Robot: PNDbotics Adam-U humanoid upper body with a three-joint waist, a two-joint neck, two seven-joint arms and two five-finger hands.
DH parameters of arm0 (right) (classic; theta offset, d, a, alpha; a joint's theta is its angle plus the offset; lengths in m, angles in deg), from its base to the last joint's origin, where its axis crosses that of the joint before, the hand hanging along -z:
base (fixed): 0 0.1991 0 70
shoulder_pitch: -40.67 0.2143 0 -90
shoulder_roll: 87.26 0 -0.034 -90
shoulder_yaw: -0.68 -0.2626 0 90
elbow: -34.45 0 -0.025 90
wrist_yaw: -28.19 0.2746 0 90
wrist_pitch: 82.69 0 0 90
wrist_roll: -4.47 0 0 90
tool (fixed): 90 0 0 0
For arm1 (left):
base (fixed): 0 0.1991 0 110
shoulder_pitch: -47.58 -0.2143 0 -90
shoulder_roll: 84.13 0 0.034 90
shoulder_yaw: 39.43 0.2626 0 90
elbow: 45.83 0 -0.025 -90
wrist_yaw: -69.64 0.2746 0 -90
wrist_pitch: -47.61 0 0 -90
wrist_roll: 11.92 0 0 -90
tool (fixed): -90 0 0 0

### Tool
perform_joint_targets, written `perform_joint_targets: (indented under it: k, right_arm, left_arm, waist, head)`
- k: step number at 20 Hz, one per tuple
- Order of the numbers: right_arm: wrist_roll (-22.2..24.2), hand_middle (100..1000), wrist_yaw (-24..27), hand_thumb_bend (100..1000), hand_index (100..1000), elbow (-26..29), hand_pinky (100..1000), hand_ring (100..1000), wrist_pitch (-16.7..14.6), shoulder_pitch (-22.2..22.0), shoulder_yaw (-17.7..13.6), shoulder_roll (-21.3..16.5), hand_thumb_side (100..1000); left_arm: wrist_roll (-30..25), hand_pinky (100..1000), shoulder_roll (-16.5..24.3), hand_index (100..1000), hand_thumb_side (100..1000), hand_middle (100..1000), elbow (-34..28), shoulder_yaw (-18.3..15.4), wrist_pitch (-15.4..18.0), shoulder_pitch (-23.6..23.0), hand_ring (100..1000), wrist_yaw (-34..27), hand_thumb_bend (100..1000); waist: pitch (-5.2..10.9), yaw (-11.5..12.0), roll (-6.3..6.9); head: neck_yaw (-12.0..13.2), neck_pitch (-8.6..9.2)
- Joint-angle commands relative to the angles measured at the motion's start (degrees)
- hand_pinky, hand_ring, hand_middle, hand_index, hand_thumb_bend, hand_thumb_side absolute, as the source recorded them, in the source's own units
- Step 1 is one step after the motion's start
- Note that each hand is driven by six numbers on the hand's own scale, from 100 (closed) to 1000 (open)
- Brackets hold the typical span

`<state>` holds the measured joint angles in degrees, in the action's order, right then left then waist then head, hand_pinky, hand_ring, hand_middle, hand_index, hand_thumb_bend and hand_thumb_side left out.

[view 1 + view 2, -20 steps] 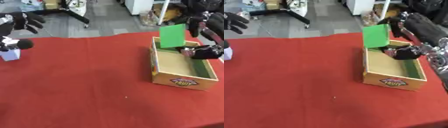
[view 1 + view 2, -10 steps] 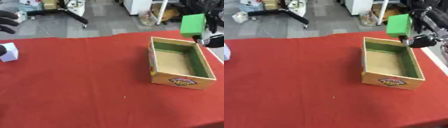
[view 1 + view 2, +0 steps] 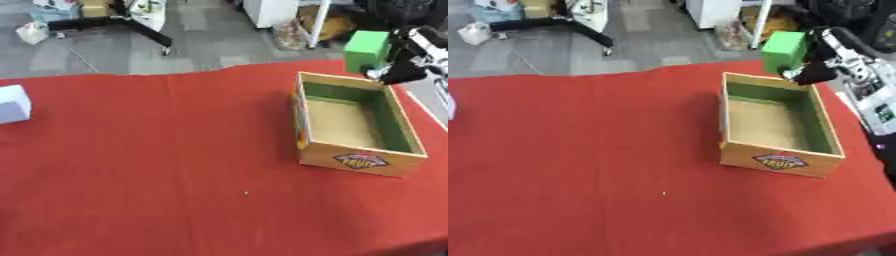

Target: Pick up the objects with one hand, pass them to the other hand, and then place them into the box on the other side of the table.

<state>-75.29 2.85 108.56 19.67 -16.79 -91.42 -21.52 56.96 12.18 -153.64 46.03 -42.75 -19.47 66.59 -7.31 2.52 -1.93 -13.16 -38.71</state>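
Green rectangular block (image 3: 366, 50) gripped in my right hand (image 3: 404, 70), above far edge of wooden fruit box (image 3: 353, 125) on red-clothed table (image 3: 157, 150). Left hand out of sight.

Red cloth-covered table (image 3: 157, 150), grey floor (image 3: 219, 45) beyond its far edge, black stand legs (image 3: 131, 27) on the floor, white cabinet (image 3: 276, 10) behind.

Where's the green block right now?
The green block is held up in the right hand, at the upper right, above the far end of the wooden box.
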Motion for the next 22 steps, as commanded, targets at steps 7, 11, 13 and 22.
perform_joint_targets:
  k: [7,11,13,22]
  right_arm:
    - [1.92,616,-6.21,460,852,-22.63,738,628,-18.15,6.55,4.25,0.09,357]
    - [1.28,684,-13.57,484,920,-30.85,758,688,-26.94,7.75,3.35,0.25,362]
    - [1.46,698,-16.07,493,935,-32.21,761,700,-27.66,7.84,2.98,0.19,359]
    - [0.54,744,-23.08,550,985,-33.14,770,735,-26.06,7.33,2.06,-0.44,407]
  left_arm:
    - [-0.41,744,-1.61,864,634,793,-2.65,-1.43,-2.19,-0.83,803,-0.19,694]
    - [-0.58,745,-1.84,864,636,792,-2.79,-1.59,-2.44,-1.23,803,0.02,694]
    - [-0.68,744,-1.93,864,639,792,-2.82,-1.68,-2.52,-1.46,803,0.14,692]
    - [-0.84,744,-2.27,866,642,791,-2.79,-2.12,-2.88,-2.14,803,0.53,691]
  waist:
    - [1.21,0.46,-1.06]
    - [1.34,0.47,-1.13]
    - [1.4,0.43,-1.19]
    - [1.51,0.28,-1.17]
  head:
    - [-0.72,-0.73]
    - [-0.75,-0.96]
    - [-0.78,-1.09]
    - [-0.8,-1.17]
